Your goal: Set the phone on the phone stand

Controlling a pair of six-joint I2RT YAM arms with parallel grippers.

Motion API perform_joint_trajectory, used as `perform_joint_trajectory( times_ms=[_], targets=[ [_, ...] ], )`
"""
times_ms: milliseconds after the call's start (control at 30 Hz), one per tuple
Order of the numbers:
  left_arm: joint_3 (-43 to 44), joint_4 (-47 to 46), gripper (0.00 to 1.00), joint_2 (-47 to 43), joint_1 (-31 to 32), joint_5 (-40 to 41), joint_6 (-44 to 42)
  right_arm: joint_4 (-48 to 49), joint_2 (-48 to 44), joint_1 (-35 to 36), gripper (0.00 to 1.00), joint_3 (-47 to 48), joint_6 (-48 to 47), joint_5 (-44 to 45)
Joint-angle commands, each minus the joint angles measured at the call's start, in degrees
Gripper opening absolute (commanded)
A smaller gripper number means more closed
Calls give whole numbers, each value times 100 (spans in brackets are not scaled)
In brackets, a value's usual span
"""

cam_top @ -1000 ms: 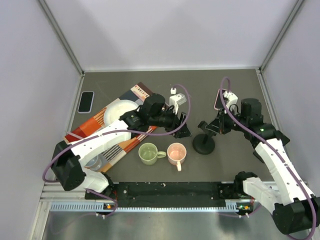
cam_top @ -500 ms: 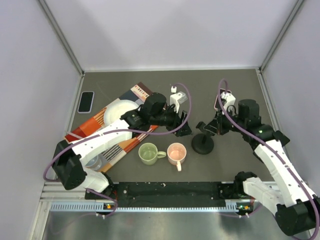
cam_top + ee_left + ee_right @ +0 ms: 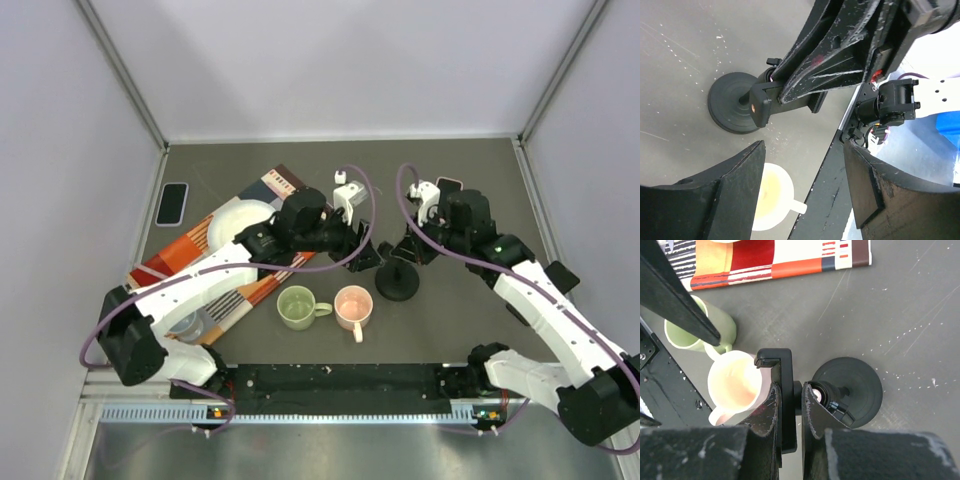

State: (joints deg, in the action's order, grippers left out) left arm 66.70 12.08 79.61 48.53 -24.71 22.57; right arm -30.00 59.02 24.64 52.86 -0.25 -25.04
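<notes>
no brand or wording can be read anywhere. the striped mat (image 3: 178, 255) has small bars and colour patches at its far corner, too small to make out from above. in the right wrist view the striped mat (image 3: 790, 255) shows them only as plain blocks.

the phone (image 3: 172, 203) lies flat, dark face up, at the far left of the counter (image 3: 480, 160). it is close to the left wall and well apart from the phone stand (image 3: 398, 283). only the top view shows it.

the right pincer (image 3: 404, 252) is pressed together on the stand's cradle plate. its own wrist view shows this best: the right pincer (image 3: 791, 395) has one finger on each side of the thin black plate with its lipped edge. the phone stand (image 3: 852, 390) sits on its round base on the counter just beyond.

the left pincer (image 3: 366, 256) is spread with nothing between its fingers, just left of the stand. in its wrist view the left pincer (image 3: 804, 150) frames the phone stand (image 3: 735, 102) and the other arm's scratched black fingers clamped on the stand's head. a small orange dot on the side of the cradle shows only here.

a green mug (image 3: 297, 307) and a pale pink mug (image 3: 352, 305) stand side by side nearer the arm bases. the right wrist view puts the pale pink mug (image 3: 735, 382) just beside the cradle and the green mug (image 3: 670, 332) partly behind a black finger. a white plate (image 3: 235, 222) rests on the mat, seen whole in no view.
</notes>
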Motion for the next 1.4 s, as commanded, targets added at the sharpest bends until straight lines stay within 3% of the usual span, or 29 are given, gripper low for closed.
perform_joint_trajectory(
  times_ms=[0,67,100,167,200,333,500,633,733,967,1133,1267,1367],
  targets=[
    [-69,-302,69,-403,7,203,-86,451,30,49,5,225,-265,385],
    [-69,-302,69,-420,-2,221,-86,434,-5,49,11,207,-248,359],
    [-60,-302,69,-420,-10,238,-86,442,-22,41,22,181,-230,385],
    [-78,-320,69,-429,-11,265,-60,451,-49,49,32,163,-125,508],
    [-95,-337,69,-455,-19,256,-59,451,-75,49,42,163,-72,552],
    [-166,-364,70,-552,-46,247,-121,451,-251,49,59,216,428,1051],
    [-175,-364,72,-640,-134,212,-174,425,-585,49,99,496,947,1623],
    [-148,-373,72,-727,-160,256,-156,425,-446,49,99,900,1430,3341],
    [-131,-268,73,-789,-169,230,-217,206,-42,-20,99,1313,1633,4083],
    [-43,198,75,-1149,-204,484,-385,-68,1505,-820,99,2254,2450,4402],
    [-200,278,75,-1395,-213,415,-306,-94,3016,-1119,99,2966,2372,4771],
    [-359,278,75,-1475,-204,274,-139,-575,4255,-1418,99,3895,2608,4622],
    [-499,199,75,-1519,-204,108,2,-779,4986,-1698,99,4327,2758,3894]
  ],
)
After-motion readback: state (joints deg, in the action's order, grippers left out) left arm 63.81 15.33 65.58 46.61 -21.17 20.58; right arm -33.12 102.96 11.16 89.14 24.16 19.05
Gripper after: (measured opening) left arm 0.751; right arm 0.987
